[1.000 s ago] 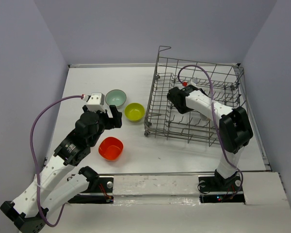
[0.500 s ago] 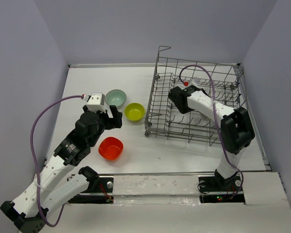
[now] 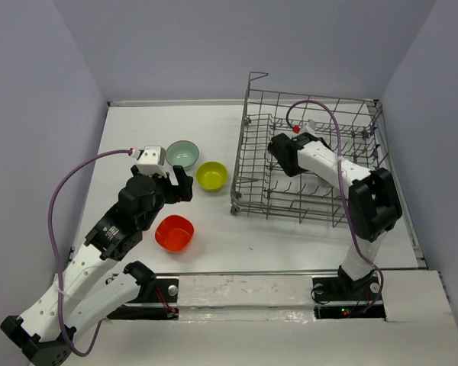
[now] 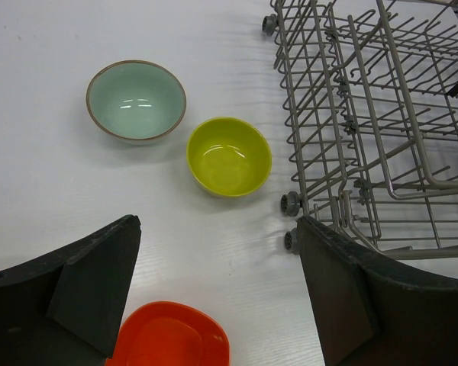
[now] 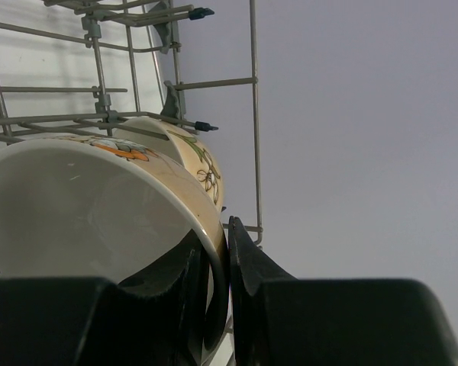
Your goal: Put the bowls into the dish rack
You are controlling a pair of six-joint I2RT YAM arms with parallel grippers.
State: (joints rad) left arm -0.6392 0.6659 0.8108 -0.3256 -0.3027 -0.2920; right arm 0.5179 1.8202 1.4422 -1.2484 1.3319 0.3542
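White desk (image 3: 137,130) carries a large grey wire dish rack (image 3: 256,164) on its right side. Inside the rack, the right gripper (image 5: 217,255) pinches the rim of a cream flower-patterned bowl (image 5: 84,206). Pale teal (image 4: 136,101), lime-yellow (image 4: 229,156) and orange-red (image 4: 168,335) bowls lie left of the rack, nearest the wide-open left gripper (image 4: 217,229), with the lime-yellow bowl straight ahead.

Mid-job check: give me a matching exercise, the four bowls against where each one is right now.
1 teal bowl
2 lime bowl
3 orange bowl
4 patterned bowl

A rim pinched by right gripper, inside dish rack
B on table, nearest the dish rack
C on table, closest to its near edge
D on table, farthest back

Pairs: 1-D, 2-B, 3-C, 4-A
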